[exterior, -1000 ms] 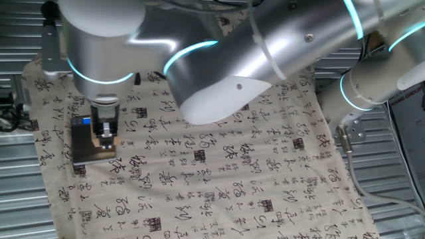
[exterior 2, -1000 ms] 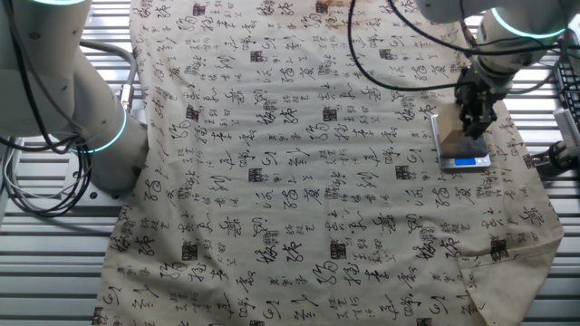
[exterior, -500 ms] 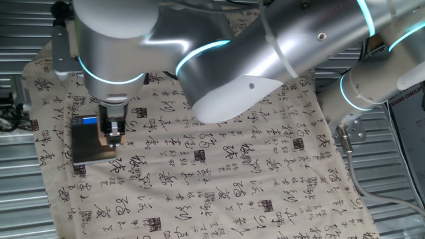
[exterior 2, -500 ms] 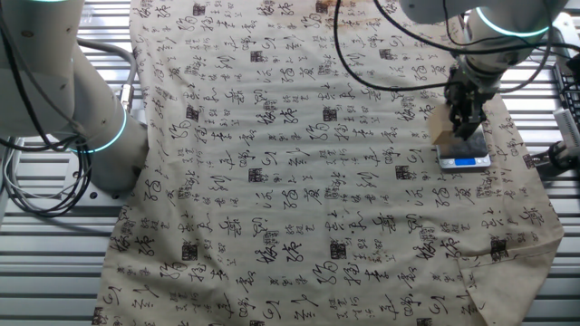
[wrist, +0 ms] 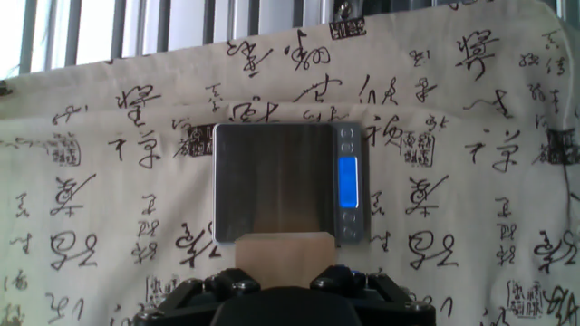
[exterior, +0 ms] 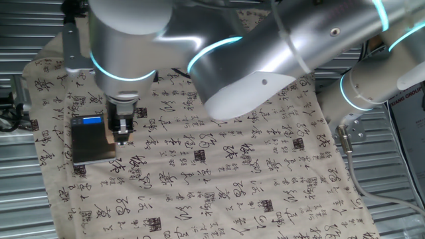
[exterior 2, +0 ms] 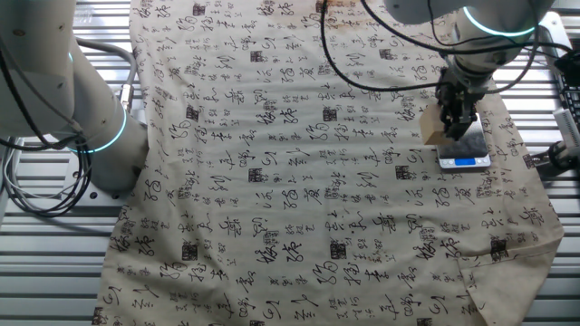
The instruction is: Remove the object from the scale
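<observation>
Cloth (exterior 2: 272,181) of beige woven fabric, matt, printed with black calligraphy, lightly creased. Scale (wrist: 275,181) topped with brushed, faintly reflective dark metal; glossy blue display strip (wrist: 347,182) set in dark plastic. Block (wrist: 284,260) of pale wood, plain and matt. Gripper (exterior: 123,131) in black matt plastic or metal, hard to tell. Arm (exterior: 265,53) cased in smooth satin silver, with glossy highlights and glowing cyan rings. Tabletop (exterior: 392,166) of ribbed bare metal with a dull sheen.

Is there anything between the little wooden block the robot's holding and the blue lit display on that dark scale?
Only the scale's own bare grey platform. In the hand view, the tan wooden block sits clamped in the gripper at the platform's near edge, the blue display off to one side.
</observation>
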Controlling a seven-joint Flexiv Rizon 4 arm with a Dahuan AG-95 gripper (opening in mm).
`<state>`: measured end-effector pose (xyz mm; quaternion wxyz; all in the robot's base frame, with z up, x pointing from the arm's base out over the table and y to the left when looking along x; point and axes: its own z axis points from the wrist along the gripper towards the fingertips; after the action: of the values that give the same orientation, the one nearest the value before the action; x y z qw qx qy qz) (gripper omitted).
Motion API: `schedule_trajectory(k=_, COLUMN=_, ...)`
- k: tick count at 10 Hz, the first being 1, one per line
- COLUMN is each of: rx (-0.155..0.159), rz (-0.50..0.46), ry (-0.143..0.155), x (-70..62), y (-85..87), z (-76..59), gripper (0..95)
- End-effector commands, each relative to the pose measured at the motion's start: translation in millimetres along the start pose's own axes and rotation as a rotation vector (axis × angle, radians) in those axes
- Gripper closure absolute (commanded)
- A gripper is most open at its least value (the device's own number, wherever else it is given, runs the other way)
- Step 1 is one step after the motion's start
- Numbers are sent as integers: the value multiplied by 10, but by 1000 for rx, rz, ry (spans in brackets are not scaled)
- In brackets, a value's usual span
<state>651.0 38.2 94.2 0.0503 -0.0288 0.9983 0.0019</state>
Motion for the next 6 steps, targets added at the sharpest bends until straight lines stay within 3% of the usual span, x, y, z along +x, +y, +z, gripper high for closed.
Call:
schedule_trajectory(k=1, rx=-1, rz=1, ry=-6, x=50, y=-5, z=8, gripper=950)
schedule_trajectory(k=6, rx=-8, rz=3, ry=-17, x=254, y=-5, z=12, gripper=950)
